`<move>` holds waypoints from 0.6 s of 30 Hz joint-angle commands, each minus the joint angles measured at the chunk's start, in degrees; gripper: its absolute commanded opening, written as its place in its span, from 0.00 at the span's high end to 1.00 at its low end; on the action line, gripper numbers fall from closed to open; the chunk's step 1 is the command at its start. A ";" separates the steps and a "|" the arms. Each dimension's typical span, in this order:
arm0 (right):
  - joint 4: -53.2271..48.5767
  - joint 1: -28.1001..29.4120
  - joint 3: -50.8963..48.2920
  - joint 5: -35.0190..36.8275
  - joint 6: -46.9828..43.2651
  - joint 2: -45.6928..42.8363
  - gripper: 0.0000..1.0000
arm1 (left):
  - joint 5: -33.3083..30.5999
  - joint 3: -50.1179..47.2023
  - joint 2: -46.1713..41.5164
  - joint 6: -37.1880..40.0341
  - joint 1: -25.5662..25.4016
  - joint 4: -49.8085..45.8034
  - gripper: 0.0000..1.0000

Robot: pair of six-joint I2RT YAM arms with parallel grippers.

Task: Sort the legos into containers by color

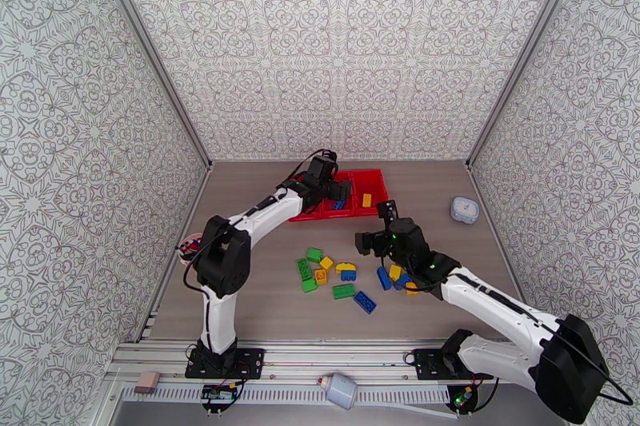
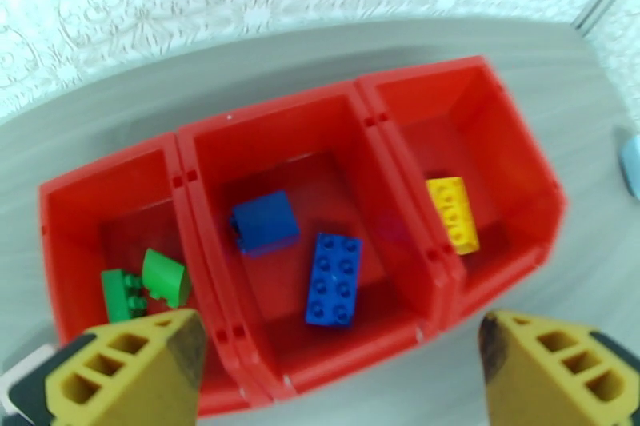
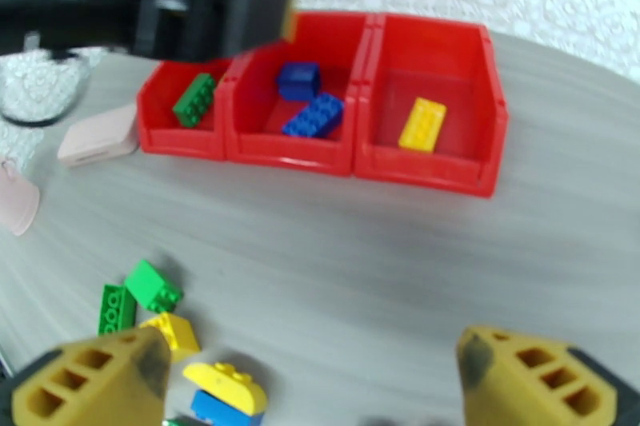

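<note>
Three joined red plastic open-top containers (image 1: 373, 178) stand in one row at the far middle of the grey table (image 1: 448, 276) in the top external view. The left arm (image 1: 256, 216) reaches over the left end of the row. About twelve loose legos (image 1: 344, 290), small studded plastic bricks in green, blue and yellow/orange, lie scattered on the table between the arm bases and the row. The right arm (image 1: 480, 300) extends over the right-hand part of the scatter. A small white lidded box (image 1: 464, 209) sits near the right wall.

In the left wrist view, the left gripper (image 2: 344, 376) hangs above the near wall of the containers, its jaws set wide apart with nothing between them. The left compartment holds two green bricks (image 2: 166, 276), the middle compartment two blue bricks (image 2: 333, 279), and the right compartment one yellow brick (image 2: 453, 213).

In the right wrist view, the right gripper (image 3: 316, 380) is over bare table short of the containers, jaws spread wide and empty. Green, yellow and blue loose legos lie at the lower left of the view, just beside the jaw on that side.
</note>
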 commanded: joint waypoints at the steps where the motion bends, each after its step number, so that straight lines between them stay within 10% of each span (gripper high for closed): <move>1: -6.14 -0.47 -0.96 2.04 3.59 -1.41 0.03 | 1.13 -8.13 -7.09 2.48 -1.32 7.26 0.06; 18: -28.66 -4.08 4.36 0.95 26.47 8.03 0.08 | 17.23 -44.09 -36.99 17.96 -14.45 14.86 0.00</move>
